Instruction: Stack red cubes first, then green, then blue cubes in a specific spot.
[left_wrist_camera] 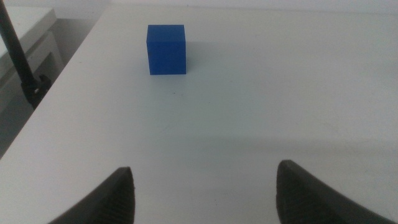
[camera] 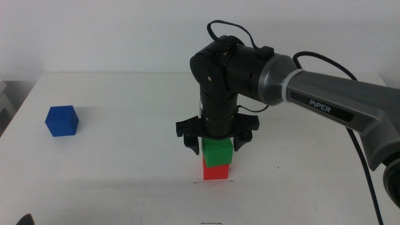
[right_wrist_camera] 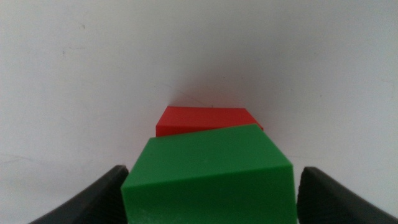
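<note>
Green cube point(camera: 217, 152) sits on the red cube point(camera: 216, 171) at the marked spot near the front middle of the worktop point(camera: 125, 169). The right gripper point(camera: 217, 139) is straight above the stack, fingers point(camera: 188, 141) spread apart on either side of the green cube and not clamping it; the right wrist view shows gaps on both sides and the green cube twisted slightly against the red one below.

Blue cube point(camera: 62, 120) sits alone on the far left of the worktop, well apart from the stack. The left gripper point(left_wrist_camera: 205, 193) is raised near the front left edge, fingers wide apart and holding nothing, with the blue cube ahead and left of centre in the left wrist view. The left arm is clearly nearer the blue cube, so it is likely the one to fetch it; a reach forward and slightly left should do, once the right arm is off the stack.
</note>
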`<action>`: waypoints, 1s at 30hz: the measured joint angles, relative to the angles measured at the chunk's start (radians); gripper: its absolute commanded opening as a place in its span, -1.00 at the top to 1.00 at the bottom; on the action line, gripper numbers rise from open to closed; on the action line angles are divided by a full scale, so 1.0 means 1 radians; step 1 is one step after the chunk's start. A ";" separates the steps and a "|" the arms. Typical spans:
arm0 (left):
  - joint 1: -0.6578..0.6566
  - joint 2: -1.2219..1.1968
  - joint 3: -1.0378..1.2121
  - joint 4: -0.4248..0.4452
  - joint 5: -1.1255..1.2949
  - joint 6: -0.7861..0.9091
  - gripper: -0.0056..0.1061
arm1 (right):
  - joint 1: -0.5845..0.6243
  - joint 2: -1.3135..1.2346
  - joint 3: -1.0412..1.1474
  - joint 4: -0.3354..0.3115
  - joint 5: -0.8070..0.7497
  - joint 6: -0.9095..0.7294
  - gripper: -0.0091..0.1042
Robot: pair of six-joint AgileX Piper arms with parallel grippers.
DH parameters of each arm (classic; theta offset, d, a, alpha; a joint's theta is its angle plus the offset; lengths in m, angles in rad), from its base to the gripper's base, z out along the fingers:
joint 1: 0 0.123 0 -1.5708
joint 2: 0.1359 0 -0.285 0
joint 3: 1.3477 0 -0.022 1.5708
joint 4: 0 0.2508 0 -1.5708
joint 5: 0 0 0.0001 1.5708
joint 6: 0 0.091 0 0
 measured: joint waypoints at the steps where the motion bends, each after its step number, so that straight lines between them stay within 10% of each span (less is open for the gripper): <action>1: 0.000 0.000 0.000 0.000 0.000 0.000 -0.44 | 0.000 -0.001 0.000 0.002 0.001 0.000 -0.82; 17: 0.000 0.000 0.000 0.000 0.000 0.000 -0.44 | 0.001 -0.391 0.027 0.023 0.027 -0.170 -0.82; 30: 0.000 0.000 0.000 0.000 0.000 0.000 -0.44 | -0.101 -1.057 0.652 0.132 -0.158 -0.643 -0.82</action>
